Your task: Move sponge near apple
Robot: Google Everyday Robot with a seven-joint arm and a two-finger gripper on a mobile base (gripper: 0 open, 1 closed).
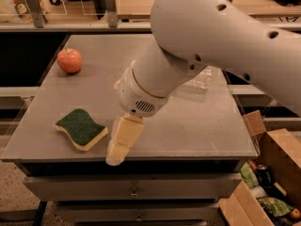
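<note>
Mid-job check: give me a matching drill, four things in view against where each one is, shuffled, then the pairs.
Things:
1. sponge
2. apple
3. gripper
4. cardboard box

Places:
A. low down, right of the table
B. far left part of the tabletop
C. over the table's front edge, just right of the sponge
D. front left of the tabletop, lying flat, green side up

Pairs: 1-D, 2-B, 3-C, 4-A
</note>
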